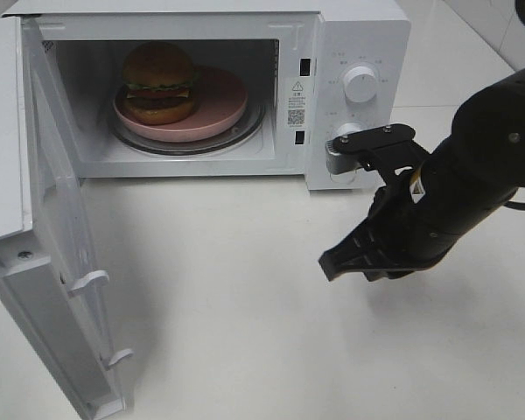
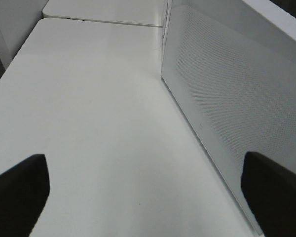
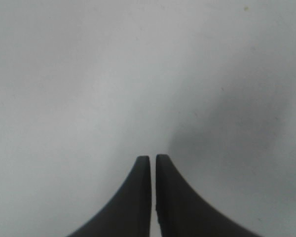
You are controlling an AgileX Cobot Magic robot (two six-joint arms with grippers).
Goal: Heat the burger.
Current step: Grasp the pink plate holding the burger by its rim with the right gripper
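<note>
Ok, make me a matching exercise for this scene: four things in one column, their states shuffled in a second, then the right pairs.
Things:
1. burger
2. microwave door
3. left gripper
4. right gripper

States:
A. jaws together, nothing held, over the table
B. on the pink plate inside the microwave
C. jaws wide apart, nothing between them
D. swung open on its hinges

Pairs: 1-B, 2-D, 3-C, 4-A

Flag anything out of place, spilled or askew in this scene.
Nothing spilled or damaged. The burger sits off-centre, toward the left rim of the pink plate inside the microwave, whose door stands wide open.
</note>
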